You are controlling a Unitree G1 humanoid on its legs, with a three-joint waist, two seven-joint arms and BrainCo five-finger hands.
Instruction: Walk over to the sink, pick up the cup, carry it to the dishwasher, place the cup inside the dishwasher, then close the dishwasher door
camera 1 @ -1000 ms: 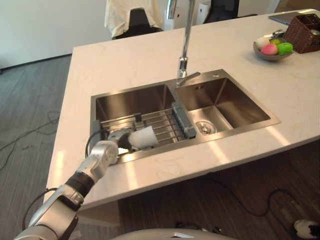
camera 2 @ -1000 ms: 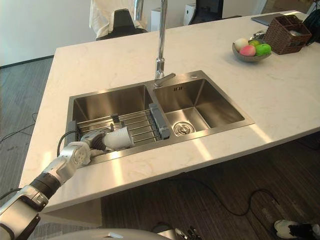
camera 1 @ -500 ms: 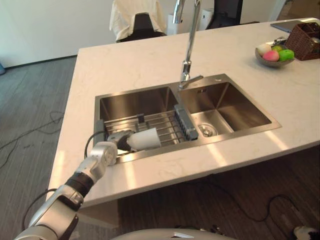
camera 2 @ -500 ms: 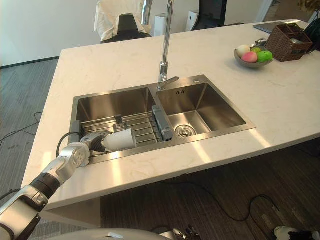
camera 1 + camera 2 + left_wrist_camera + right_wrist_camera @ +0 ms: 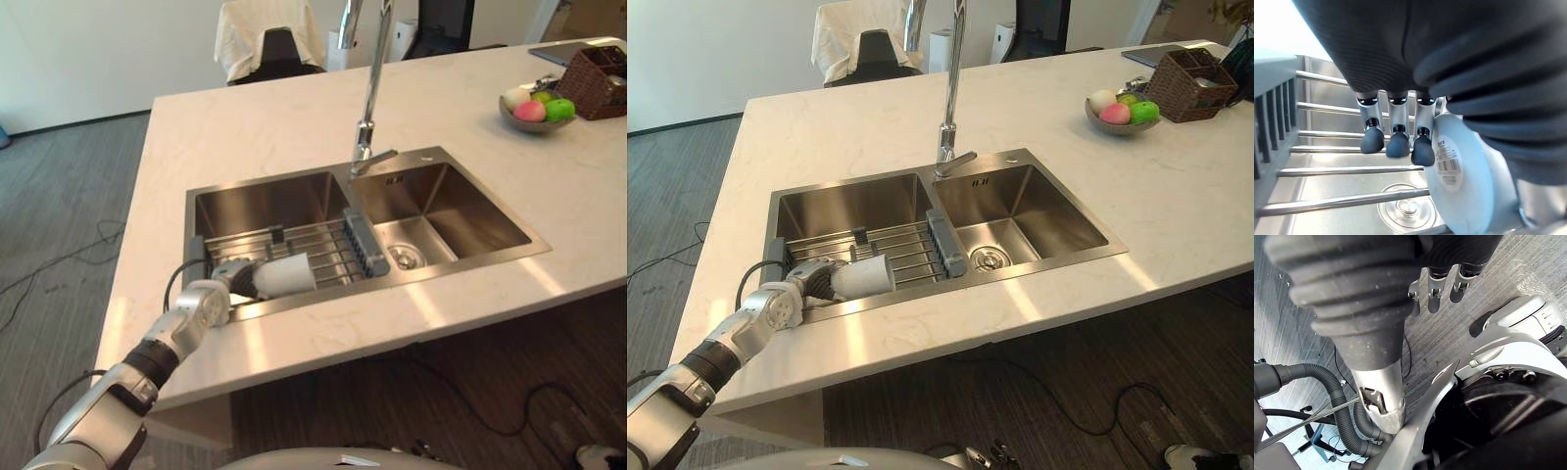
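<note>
A: Where's the cup (image 5: pixel 284 276)?
B: On its side on the rack (image 5: pixel 318 245), front-left corner of the sink (image 5: pixel 446 266). Left hand (image 5: pixel 235 277) is at its base end, fingers (image 5: pixel 1393 134) partly curled beside it, not closed round it (thumb hidden). Right hand (image 5: pixel 1436 286) hangs slack.
A: Handling?
B: Likely light, thin-walled and smooth, and it may roll on the bars. Wrap the mid-body gently.
</note>
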